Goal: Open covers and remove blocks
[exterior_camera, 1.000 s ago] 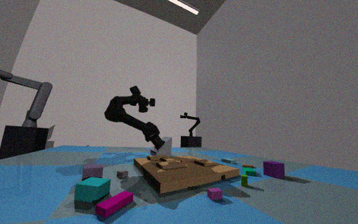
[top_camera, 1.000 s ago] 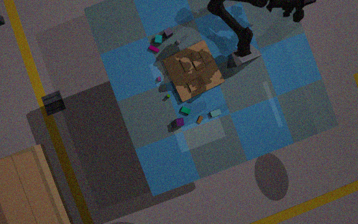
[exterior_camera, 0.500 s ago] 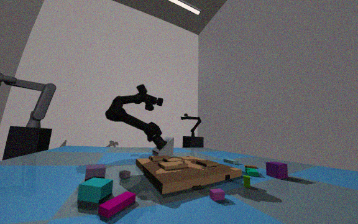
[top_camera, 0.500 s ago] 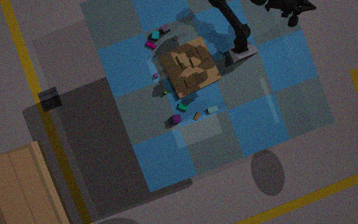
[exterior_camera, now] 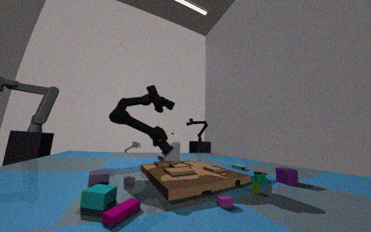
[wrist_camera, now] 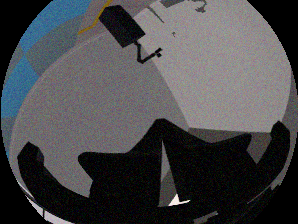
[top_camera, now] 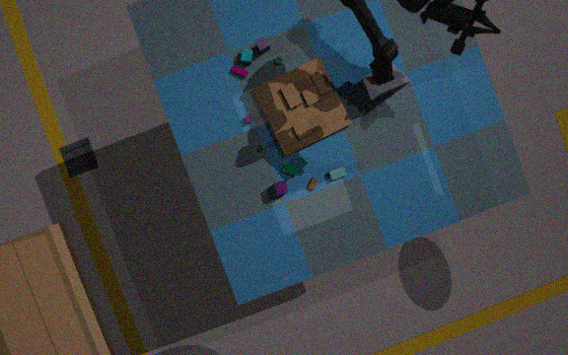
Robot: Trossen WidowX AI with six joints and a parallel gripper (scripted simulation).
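The wooden puzzle board (top_camera: 333, 118) (exterior_camera: 198, 190) lies flat, partly in shadow. Raised wooden covers (top_camera: 291, 95) (exterior_camera: 180, 171) stand on its top, and another cover (top_camera: 309, 132) (exterior_camera: 216, 169) lies near one edge. Shadow and noise hide whether any well is uncovered. A teal block (top_camera: 247, 55) (exterior_camera: 98, 197), a magenta block (top_camera: 239, 71) (exterior_camera: 121, 212), a pink block (top_camera: 248, 119) (exterior_camera: 225, 202), a green block (top_camera: 292, 169) (exterior_camera: 260, 178) and a purple block (top_camera: 281, 187) (exterior_camera: 286, 176) rest off the board. My gripper (wrist_camera: 160, 123) is shut and empty, raised high and away from the board.
Also off the board are a mauve block (top_camera: 262, 45) (exterior_camera: 99, 178), a small grey block (top_camera: 277, 61) (exterior_camera: 129, 180), an orange block (top_camera: 313, 183) and a pale block (top_camera: 337, 174) (exterior_camera: 239, 167). The arm's base (top_camera: 388, 85) stands beside the board.
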